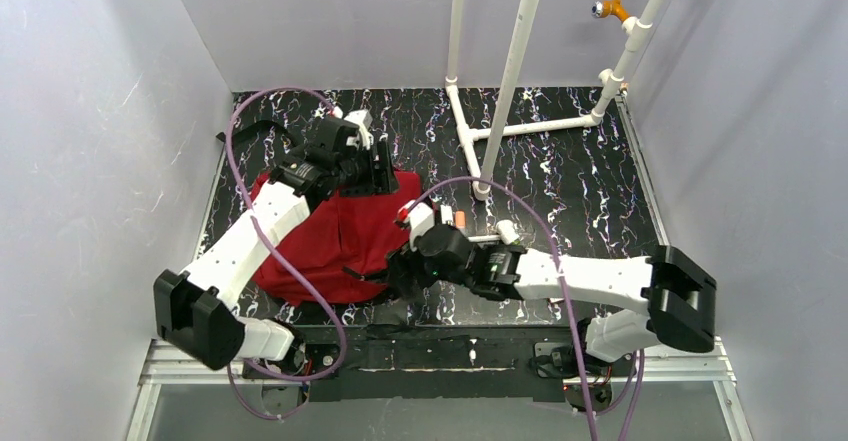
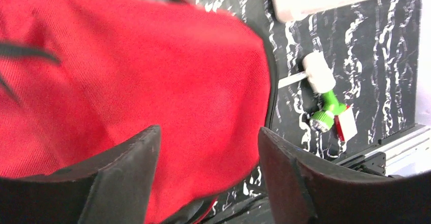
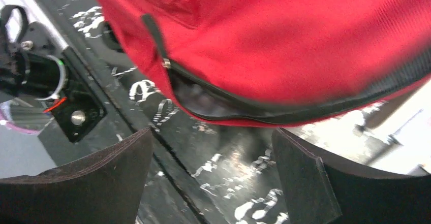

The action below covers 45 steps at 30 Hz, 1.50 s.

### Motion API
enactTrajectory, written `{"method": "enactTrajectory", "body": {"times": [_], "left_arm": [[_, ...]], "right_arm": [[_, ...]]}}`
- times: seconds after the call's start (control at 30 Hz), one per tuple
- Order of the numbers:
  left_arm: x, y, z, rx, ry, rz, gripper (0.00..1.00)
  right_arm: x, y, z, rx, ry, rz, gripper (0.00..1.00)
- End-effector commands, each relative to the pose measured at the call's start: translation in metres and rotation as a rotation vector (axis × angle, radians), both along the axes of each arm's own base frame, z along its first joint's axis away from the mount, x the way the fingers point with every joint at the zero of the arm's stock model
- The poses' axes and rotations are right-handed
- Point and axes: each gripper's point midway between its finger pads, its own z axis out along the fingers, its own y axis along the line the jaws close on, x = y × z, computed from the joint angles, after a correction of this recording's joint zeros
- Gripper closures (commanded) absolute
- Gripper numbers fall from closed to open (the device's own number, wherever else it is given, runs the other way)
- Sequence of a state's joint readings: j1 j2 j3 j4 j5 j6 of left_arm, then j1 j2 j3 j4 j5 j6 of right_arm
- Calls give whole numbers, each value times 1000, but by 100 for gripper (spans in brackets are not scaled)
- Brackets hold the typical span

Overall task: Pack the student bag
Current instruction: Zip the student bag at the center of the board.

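Nearest the arm bases, the right gripper (image 3: 211,142) hovers low over the glossy black tabletop with white marbling (image 3: 213,183). Its two dark padded fingers are spread wide and there's nothing between them. Just ahead of those fingertips is the edge of the student bag (image 3: 305,31), a big floppy red woven-fabric backpack lying flat. The black zipper seam (image 3: 228,104) gapes a bit there, with grey lining peeking through. I reckon the hand is parked at that gap so it can hook the flap and hold it open for packing.

Further on, the left gripper (image 2: 208,132) hangs over the far side of the bag. Its jaws are apart, not pinching any cloth as far as I can see, with red twill right under them. Past the bag's black piped rim, off to that hand's side, sits a small green-and-white plastic thing (image 2: 325,109). It's too small to tell what it is, maybe something waiting to go in.

Right at the back stands a white plastic pipe frame (image 1: 515,71).
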<state>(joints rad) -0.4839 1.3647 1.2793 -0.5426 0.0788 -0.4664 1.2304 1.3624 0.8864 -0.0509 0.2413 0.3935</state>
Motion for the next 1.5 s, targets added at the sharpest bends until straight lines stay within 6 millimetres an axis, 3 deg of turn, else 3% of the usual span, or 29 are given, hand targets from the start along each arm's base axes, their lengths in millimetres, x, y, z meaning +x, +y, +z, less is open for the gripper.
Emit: {"method": "enactTrajectory", "body": {"times": [0.0, 0.1, 0.27, 0.33, 0.4, 0.5, 0.6, 0.73, 0.83, 0.97, 1.07, 1.23, 1.37, 1.47], "left_arm": [[-42, 36, 8, 35, -20, 17, 25], [-60, 76, 21, 125, -100, 114, 19], [-90, 155, 60, 239, -283, 401, 18], [-102, 171, 74, 212, -349, 475, 20], [-111, 179, 82, 173, -394, 520, 21], [-117, 185, 87, 154, -426, 545, 21], [-119, 186, 87, 164, -425, 533, 22], [-117, 184, 82, 173, -410, 522, 22], [-116, 180, 77, 162, -393, 516, 22], [-113, 174, 69, 151, -366, 508, 22], [-112, 171, 66, 147, -352, 503, 22], [-111, 172, 65, 154, -349, 505, 22], [-110, 169, 62, 150, -340, 501, 21], [-109, 165, 57, 145, -321, 489, 21]], "right_arm": [[-24, 59, 46, 205, -70, 74, 6], [-41, 79, 42, 186, -169, 201, 6], [-13, 93, 25, 95, -363, 211, 7], [-10, 105, 28, 103, -426, 250, 8], [-5, 116, 18, 83, -464, 260, 12], [9, 126, 12, 68, -491, 202, 18], [15, 136, 9, 45, -485, 173, 36], [11, 146, -7, 14, -455, 208, 40], [16, 143, -16, -11, -444, 169, 51], [15, 141, -26, -34, -431, 172, 50], [10, 140, -35, -49, -402, 172, 39], [0, 136, -39, -59, -394, 193, 41], [5, 133, -40, -65, -396, 147, 64], [7, 133, -23, -30, -396, 115, 77]]}}
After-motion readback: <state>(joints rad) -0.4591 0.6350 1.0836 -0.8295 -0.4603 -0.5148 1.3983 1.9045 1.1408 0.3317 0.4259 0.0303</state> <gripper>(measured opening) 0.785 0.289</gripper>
